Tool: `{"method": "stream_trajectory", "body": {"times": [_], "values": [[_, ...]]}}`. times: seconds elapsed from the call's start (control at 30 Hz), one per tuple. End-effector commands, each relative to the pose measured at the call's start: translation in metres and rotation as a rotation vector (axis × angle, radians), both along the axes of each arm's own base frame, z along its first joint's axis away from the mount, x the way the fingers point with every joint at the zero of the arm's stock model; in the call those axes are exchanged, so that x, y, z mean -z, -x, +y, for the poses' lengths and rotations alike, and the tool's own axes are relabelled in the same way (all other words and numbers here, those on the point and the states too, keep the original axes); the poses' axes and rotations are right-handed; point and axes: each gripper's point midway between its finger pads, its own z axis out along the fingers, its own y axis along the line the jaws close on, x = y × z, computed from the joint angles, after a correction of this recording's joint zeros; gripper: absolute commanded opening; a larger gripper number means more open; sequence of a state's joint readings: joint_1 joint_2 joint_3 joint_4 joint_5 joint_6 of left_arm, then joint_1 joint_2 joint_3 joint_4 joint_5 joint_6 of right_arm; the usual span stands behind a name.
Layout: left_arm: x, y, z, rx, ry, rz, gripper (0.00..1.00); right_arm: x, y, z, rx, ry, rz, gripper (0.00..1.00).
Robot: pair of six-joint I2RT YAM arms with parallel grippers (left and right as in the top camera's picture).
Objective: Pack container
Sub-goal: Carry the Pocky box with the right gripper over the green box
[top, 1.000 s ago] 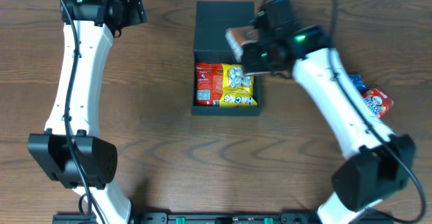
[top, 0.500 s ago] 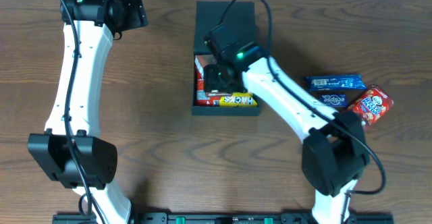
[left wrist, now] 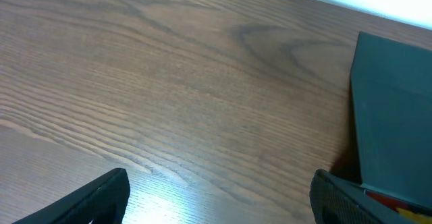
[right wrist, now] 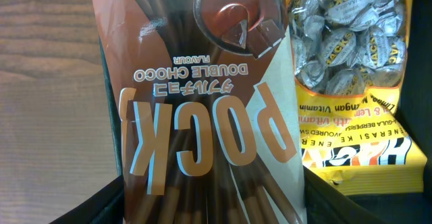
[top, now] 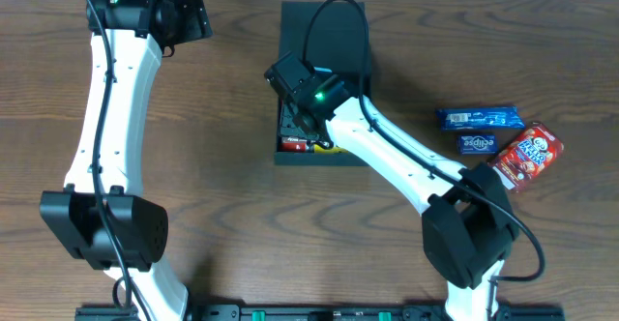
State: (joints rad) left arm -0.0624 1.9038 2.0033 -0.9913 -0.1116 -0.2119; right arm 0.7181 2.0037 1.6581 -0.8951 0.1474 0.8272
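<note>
The container (top: 324, 31) is a dark box in the middle of the table with its flap lid folded back. Inside it lie a yellow Hacks candy bag (right wrist: 351, 69) and a red packet (top: 293, 144). My right gripper (top: 300, 118) hangs over the box's left part, shut on a brown Pocky box (right wrist: 202, 116) that fills the space between its fingers (right wrist: 108, 204). The Pocky box lies beside the yellow bag and overlaps its left edge. My left gripper (left wrist: 219, 197) stands open over bare wood at the far left, with the container's lid (left wrist: 395, 116) to its right.
To the right of the container lie two blue packets (top: 476, 118) (top: 478, 144) and a red snack packet (top: 527, 155). The right arm stretches from the front right across the table to the box.
My right gripper has swung left from over the lid down to the box's left part, carrying the Pocky box, and now covers most of the yellow bag. The left arm has stayed put.
</note>
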Motion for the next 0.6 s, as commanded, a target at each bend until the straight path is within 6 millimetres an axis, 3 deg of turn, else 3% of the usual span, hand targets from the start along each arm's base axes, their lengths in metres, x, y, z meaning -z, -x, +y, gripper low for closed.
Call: {"method": "stream_trajectory", "body": {"times": [0.0, 0.07, 0.1, 0.17, 0.3, 0.5, 0.57], "values": [[-0.005, -0.001, 0.001, 0.001, -0.001, -0.01, 0.86, 0.007, -0.004, -0.003, 0.031, 0.036, -0.032, 0.41], [-0.005, -0.001, 0.001, -0.001, 0.001, -0.011, 0.86, 0.011, -0.003, -0.003, 0.031, 0.035, -0.032, 0.45], [-0.005, -0.001, 0.001, 0.0, 0.002, -0.011, 0.87, 0.013, -0.002, -0.004, 0.031, 0.039, -0.028, 0.53], [-0.005, -0.001, 0.001, 0.001, 0.004, -0.011, 0.86, 0.013, -0.001, -0.004, 0.027, 0.043, -0.024, 0.78], [-0.005, -0.001, 0.0, 0.002, 0.004, -0.011, 0.86, 0.01, -0.002, -0.003, 0.0, 0.045, -0.035, 0.99], [-0.005, -0.001, 0.0, 0.002, 0.004, -0.011, 0.87, -0.018, -0.013, 0.0, -0.072, 0.039, -0.091, 0.98], [-0.005, -0.001, 0.001, 0.001, 0.004, -0.011, 0.86, -0.038, -0.022, -0.003, -0.092, 0.033, -0.135, 0.67]]}}
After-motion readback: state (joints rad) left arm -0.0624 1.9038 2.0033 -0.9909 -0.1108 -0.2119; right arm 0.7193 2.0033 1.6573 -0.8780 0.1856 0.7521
